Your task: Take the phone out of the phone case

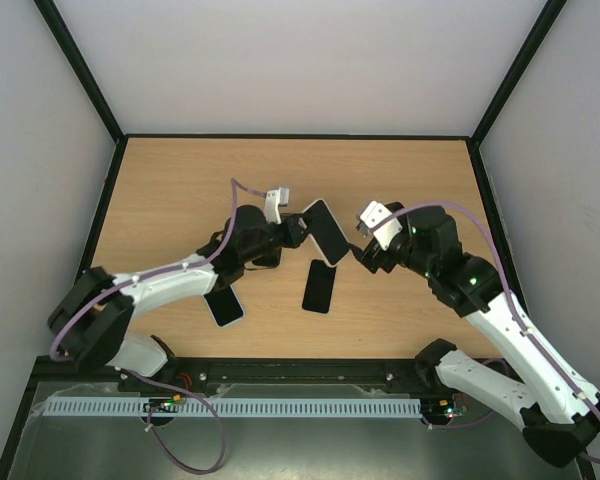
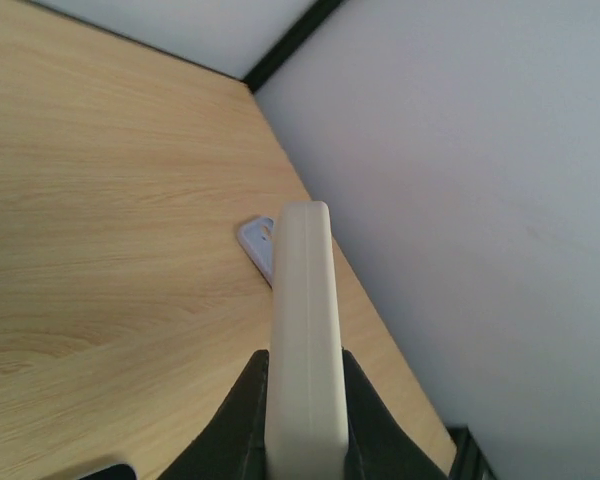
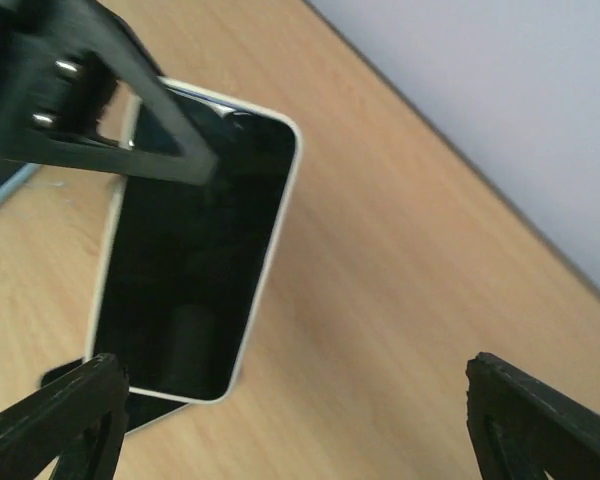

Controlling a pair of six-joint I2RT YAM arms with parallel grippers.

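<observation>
Right wrist view: the white-rimmed case (image 3: 195,260) is just ahead of the right gripper (image 3: 292,365), above it and toward the frame's left, glossy dark face toward my camera. Dark face and white rim are all I get, so I can't tell whether the phone is seated in it. The right gripper's fingers (image 3: 60,420) are spread wide, one in each lower corner. Nothing is between them and they are clear of the case.

The left gripper (image 2: 302,362) has the case. Its jaws are pressed together on the two flat faces near one short end. In the left wrist view the case is edge-on and sticks straight out past the fingertips. One dark left finger (image 3: 120,110) crosses the case's top corner in the right wrist view. Top view shows the case held tilted, up off the table (image 1: 180,190), with the two grippers close together and the right one just beside the case's lower corner.

Below the grippers, toward the arm bases, a flat black slab (image 1: 319,288) lies on the wood, touching neither gripper. I can't tell whether it is the phone. A dark-faced flat piece (image 1: 224,306) with a white rim lies under the left forearm, well behind the left gripper. In the left wrist view a small pale thing (image 2: 258,240) lies on the wood past the case's far end. Too little of it shows to name it.
</observation>
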